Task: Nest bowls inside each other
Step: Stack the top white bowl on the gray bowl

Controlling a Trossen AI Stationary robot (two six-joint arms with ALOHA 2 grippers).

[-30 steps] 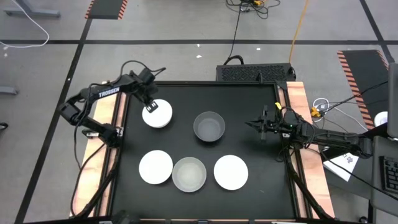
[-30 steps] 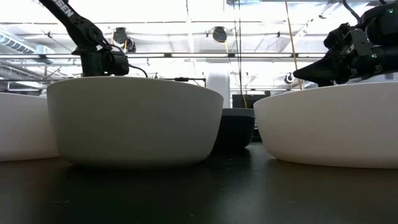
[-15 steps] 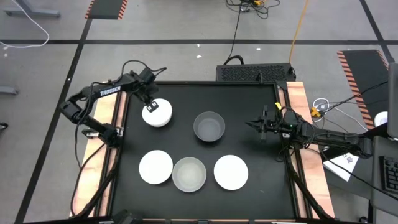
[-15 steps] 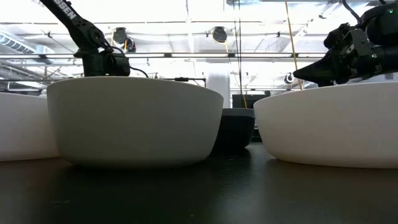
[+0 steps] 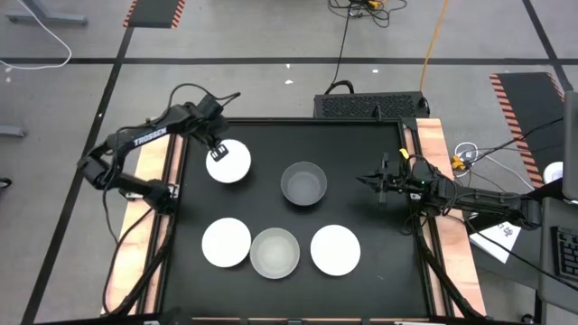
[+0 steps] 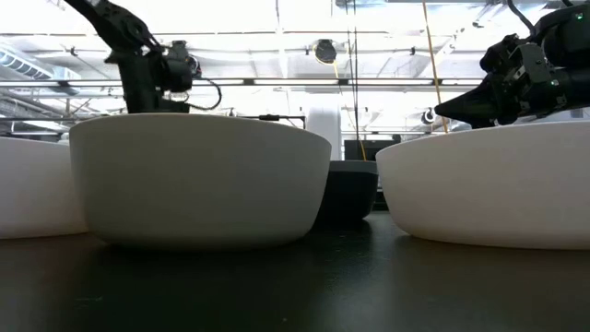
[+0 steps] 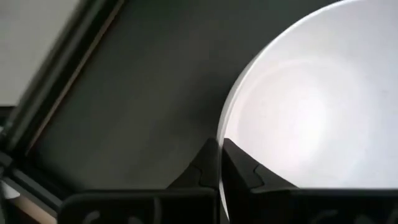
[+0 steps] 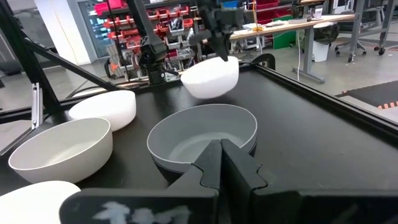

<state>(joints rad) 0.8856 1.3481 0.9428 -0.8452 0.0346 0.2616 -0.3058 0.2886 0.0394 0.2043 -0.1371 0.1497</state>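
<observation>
My left gripper (image 5: 215, 152) is shut on a white bowl (image 5: 229, 162) near the table's far left corner; the right wrist view shows this bowl (image 8: 210, 78) in the air, tilted. A dark grey bowl (image 5: 303, 183) sits mid-table, a darker rim showing under it (image 8: 205, 163). Along the near edge stand a white bowl (image 5: 226, 242), a pale opaque bowl (image 5: 275, 252) and another white bowl (image 5: 335, 249). My right gripper (image 5: 373, 181) hovers shut, to the right of the grey bowl. My left gripper pinches the white bowl's rim (image 7: 221, 132) on its left side, one finger (image 7: 207, 163) outside the wall and one (image 7: 241, 167) inside. The fingers come from above, pointing down. The bowl is lifted clear of the table and hangs tilted below them.
The black tabletop (image 5: 361, 144) has wooden side rails (image 5: 432, 153) on both sides. A dark box (image 5: 370, 106) sits behind the far edge. Open tabletop lies between the lifted bowl and the grey bowl, and along the far edge.
My left gripper has risen, keeping its hold on the white bowl's rim. The bowl has come up off the table with it and shifted slightly toward the far edge. The right arm has stayed still.
</observation>
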